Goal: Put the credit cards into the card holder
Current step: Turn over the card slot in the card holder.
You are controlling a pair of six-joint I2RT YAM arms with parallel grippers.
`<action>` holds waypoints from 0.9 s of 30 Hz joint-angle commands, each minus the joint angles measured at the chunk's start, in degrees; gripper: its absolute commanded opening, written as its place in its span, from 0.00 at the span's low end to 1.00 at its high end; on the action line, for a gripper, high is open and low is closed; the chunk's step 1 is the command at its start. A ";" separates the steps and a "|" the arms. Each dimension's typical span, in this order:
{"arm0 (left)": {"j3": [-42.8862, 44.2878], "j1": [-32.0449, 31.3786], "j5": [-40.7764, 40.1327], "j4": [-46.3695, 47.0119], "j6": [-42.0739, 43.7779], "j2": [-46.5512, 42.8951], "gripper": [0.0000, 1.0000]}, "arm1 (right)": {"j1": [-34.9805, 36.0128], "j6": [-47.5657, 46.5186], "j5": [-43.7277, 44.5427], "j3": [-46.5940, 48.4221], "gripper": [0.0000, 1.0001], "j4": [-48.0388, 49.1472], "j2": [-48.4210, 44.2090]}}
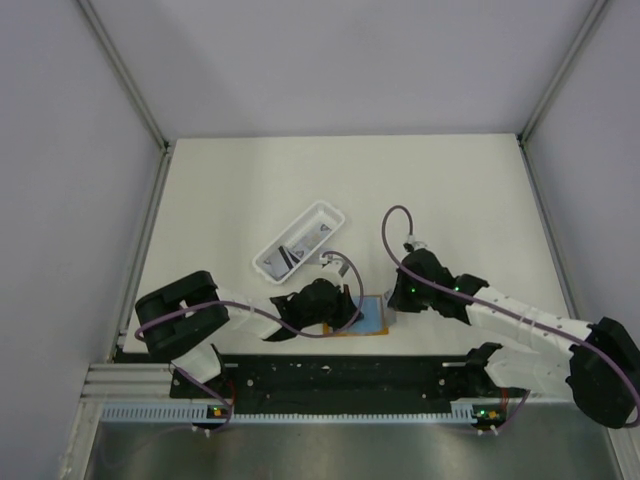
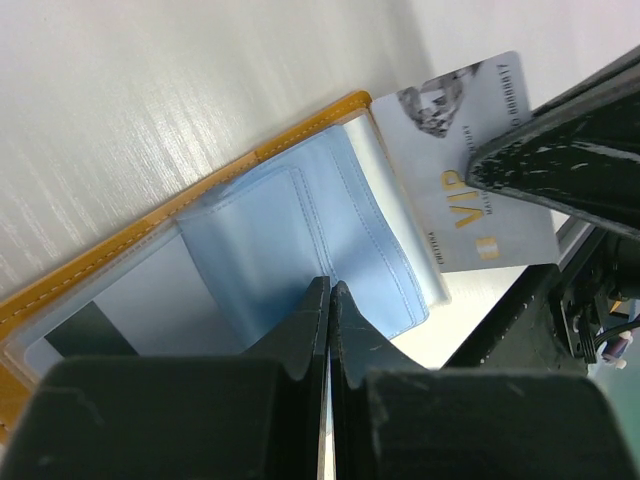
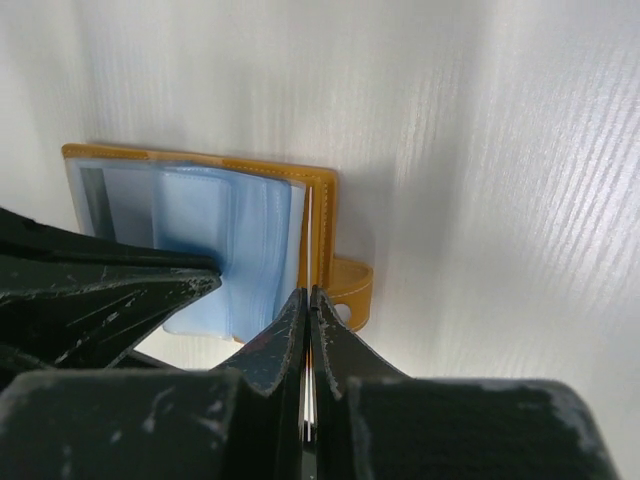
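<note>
White table (image 1: 250, 180), pale grey walls (image 1: 350, 60), aluminium corner posts (image 1: 123, 70), even diffuse light.

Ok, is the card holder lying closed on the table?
No, the card holder lies open, its pale blue pockets showing.

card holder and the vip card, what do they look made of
Card holder: tan cover looks like leather or imitation, going by the stitched edge; inside, glossy clear plastic film. VIP card: probably plastic, smooth printed grey face.
</note>
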 commanded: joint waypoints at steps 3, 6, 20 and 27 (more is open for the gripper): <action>-2.72 0.19 -1.09 -9.14 0.79 1.90 0.00 | -0.80 -4.39 -0.04 0.39 0.00 -1.40 -12.09; -2.46 0.28 -0.92 -9.32 0.87 1.81 0.00 | -0.80 -2.56 -5.30 -0.13 0.00 1.41 -15.80; -1.75 0.28 -0.39 -8.97 0.52 2.17 0.00 | -0.80 11.95 -11.99 -13.93 0.00 23.73 -10.18; -2.10 0.28 -0.04 -8.35 0.26 1.99 0.00 | -0.80 13.01 -12.09 -15.69 0.00 25.94 -6.93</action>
